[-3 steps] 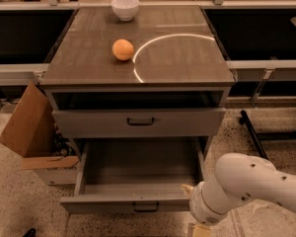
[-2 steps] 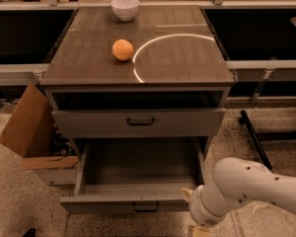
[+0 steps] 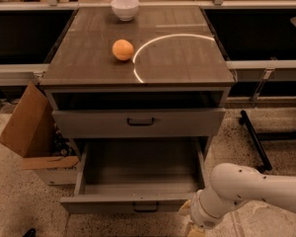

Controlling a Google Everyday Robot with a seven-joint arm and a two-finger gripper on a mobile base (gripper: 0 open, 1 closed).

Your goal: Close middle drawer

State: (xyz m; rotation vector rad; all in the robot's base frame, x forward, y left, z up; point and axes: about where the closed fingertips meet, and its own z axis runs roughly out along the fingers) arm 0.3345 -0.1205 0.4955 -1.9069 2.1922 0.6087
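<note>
The middle drawer is pulled far out of the grey cabinet. Its short flat front with a small black handle faces me, and its deep grey box is empty. The taller-fronted top drawer above it stands slightly out, with a dark gap over it. The lowest drawer is hidden under the open one. My gripper is at the bottom edge of the camera view, just in front of the right part of the middle drawer's front, on the end of my white arm.
An orange ball and a white bowl sit on the cabinet top. A cardboard box leans on the floor at the left. Black frame legs stand at the right. Dark benches flank the cabinet.
My arm has shifted slightly down and left near the drawer's front right corner. The drawer has not visibly moved.
</note>
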